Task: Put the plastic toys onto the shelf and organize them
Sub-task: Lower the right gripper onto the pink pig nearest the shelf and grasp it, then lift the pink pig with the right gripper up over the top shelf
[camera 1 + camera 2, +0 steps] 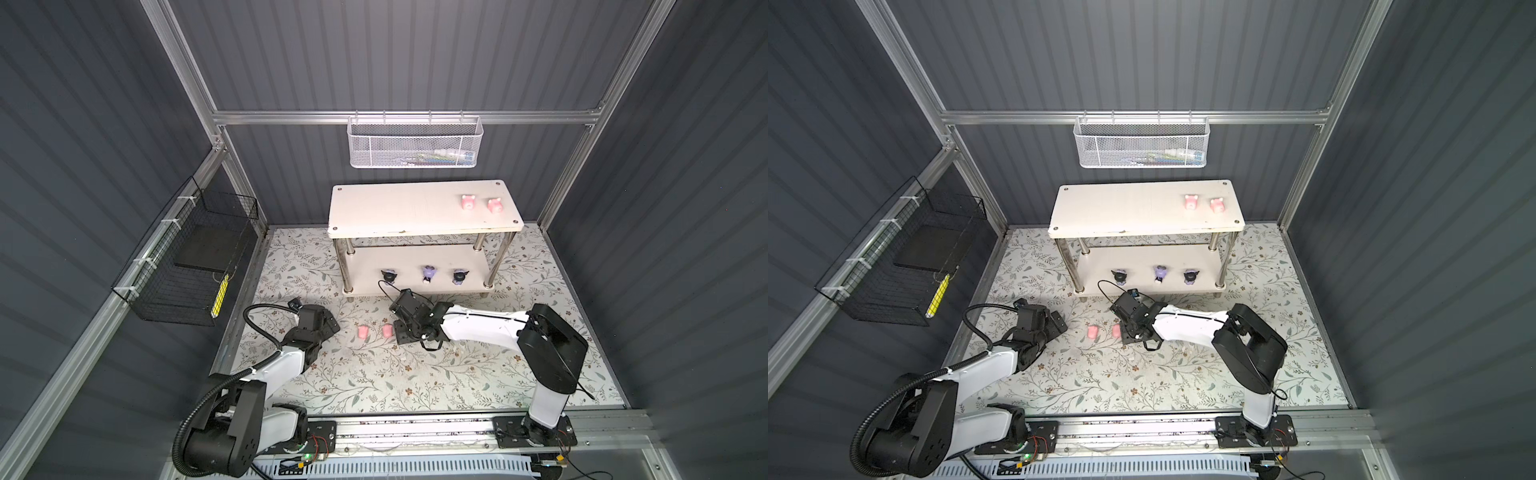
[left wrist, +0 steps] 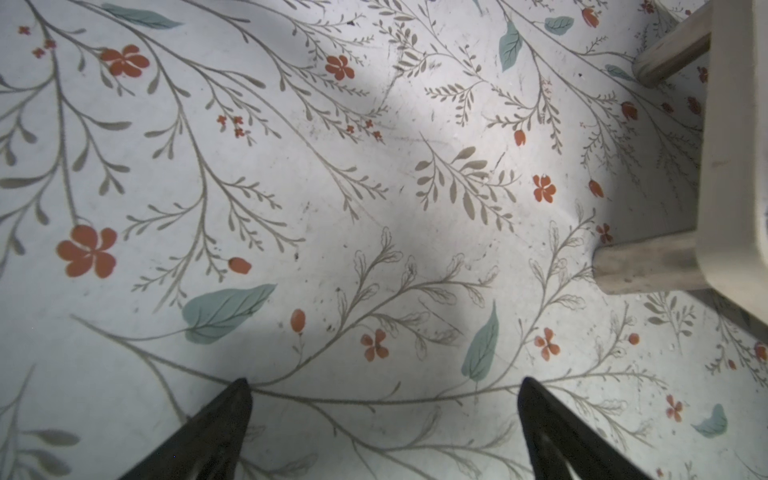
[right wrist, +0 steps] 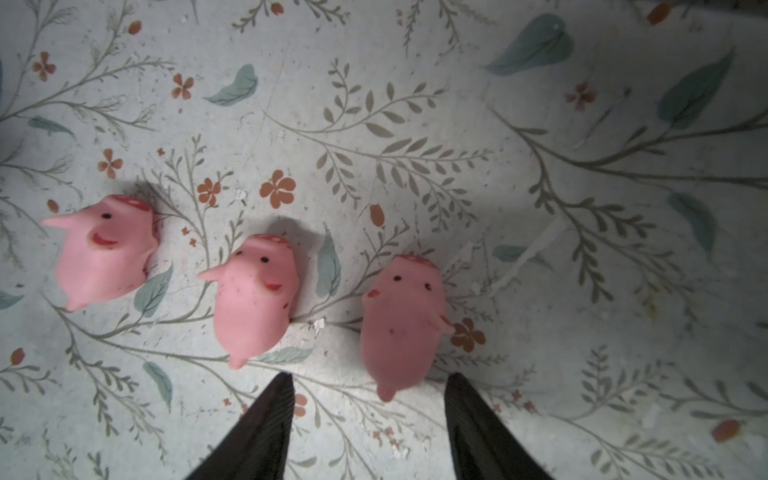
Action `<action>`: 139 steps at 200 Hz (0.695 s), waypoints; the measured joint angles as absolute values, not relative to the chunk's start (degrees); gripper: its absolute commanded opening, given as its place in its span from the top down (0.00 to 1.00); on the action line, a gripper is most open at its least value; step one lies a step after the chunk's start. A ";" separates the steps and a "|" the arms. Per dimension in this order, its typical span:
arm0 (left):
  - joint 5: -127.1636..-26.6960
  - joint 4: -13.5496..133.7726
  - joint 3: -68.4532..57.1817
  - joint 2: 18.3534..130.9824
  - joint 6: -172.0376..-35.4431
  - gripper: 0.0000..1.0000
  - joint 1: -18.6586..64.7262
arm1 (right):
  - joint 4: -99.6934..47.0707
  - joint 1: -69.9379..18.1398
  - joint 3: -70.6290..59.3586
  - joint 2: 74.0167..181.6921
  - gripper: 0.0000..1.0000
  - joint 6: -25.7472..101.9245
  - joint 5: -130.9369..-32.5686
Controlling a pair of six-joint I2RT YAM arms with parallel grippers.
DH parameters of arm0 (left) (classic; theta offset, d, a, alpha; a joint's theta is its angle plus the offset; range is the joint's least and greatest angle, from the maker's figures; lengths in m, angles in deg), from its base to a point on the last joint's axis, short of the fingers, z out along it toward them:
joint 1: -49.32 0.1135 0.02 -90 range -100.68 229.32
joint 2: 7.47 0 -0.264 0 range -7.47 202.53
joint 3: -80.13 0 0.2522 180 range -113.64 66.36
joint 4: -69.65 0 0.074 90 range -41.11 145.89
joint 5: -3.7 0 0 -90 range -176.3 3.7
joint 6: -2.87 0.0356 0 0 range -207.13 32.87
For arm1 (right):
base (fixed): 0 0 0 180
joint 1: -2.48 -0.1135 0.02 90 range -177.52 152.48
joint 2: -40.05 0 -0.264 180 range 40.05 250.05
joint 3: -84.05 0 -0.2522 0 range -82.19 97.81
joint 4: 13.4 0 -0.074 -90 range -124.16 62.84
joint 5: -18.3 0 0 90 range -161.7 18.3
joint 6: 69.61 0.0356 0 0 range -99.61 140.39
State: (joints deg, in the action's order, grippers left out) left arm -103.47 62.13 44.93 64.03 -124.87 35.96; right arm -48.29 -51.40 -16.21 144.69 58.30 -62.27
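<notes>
The white two-tier shelf (image 1: 395, 208) stands at the back of the floral mat. Two pink pig toys (image 1: 468, 202) (image 1: 494, 205) sit on its top tier. Three black-and-lavender toys (image 1: 389, 275) (image 1: 429, 273) (image 1: 459, 276) stand along its lower tier. Three more pink pigs (image 3: 106, 251) (image 3: 255, 295) (image 3: 401, 320) lie in a row on the mat. My right gripper (image 3: 370, 378) is open, and the nearest pig's foot just reaches between its fingertips. My left gripper (image 2: 384, 384) is wide open over bare mat, left of the pigs, beside the shelf's corner (image 2: 731, 166).
A white mesh basket (image 1: 415, 143) hangs on the back rail above the shelf. A black wire basket (image 1: 187, 266) hangs on the left wall. Both arm bases sit on the front rail (image 1: 415, 428). In both top views my right gripper (image 1: 400, 332) covers the third floor pig.
</notes>
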 measured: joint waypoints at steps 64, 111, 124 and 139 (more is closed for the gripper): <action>-103.67 62.22 44.93 64.07 -124.87 0.00 35.96 | -49.82 -50.03 -14.62 147.27 0.42 58.69 -62.25; -103.86 62.61 44.93 64.34 -124.87 0.00 35.96 | -50.12 -50.01 -12.78 149.66 0.54 58.19 -62.29; -103.86 62.61 44.93 64.34 -124.87 0.00 35.96 | -50.41 -50.01 -12.67 149.98 0.57 58.08 -62.25; -103.86 62.63 44.93 64.34 -124.87 0.00 35.96 | -50.80 -50.01 -12.65 150.27 0.58 57.86 -62.25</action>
